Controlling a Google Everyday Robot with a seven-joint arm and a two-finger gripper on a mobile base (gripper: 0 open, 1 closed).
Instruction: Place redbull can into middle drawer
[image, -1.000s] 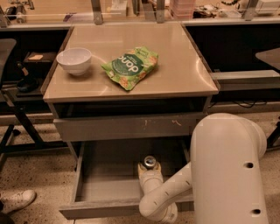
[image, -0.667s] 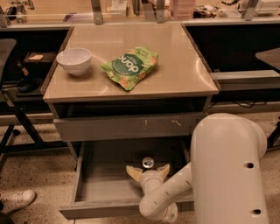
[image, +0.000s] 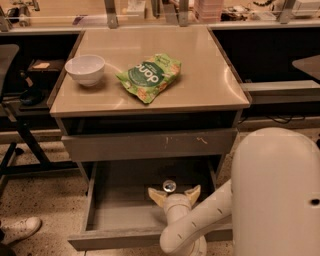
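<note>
The redbull can (image: 169, 186) stands upright on the floor of the open middle drawer (image: 119, 205); only its silver top shows from above. My gripper (image: 173, 193) is down inside the drawer right at the can. Its two pale fingertips (image: 155, 196) are spread wide to either side of the can and do not close on it. My white arm comes in from the lower right and hides the can's body and the drawer's right part.
A white bowl (image: 86, 69) and a green snack bag (image: 150, 76) lie on the cabinet top (image: 200, 85). A shut drawer front with pale scratch marks (image: 150, 144) sits above the open drawer. A chair base (image: 15, 145) and a shoe (image: 17, 230) are at left.
The fingers have spread apart from the can and let it go. The can sits lower in the drawer than one second ago.
</note>
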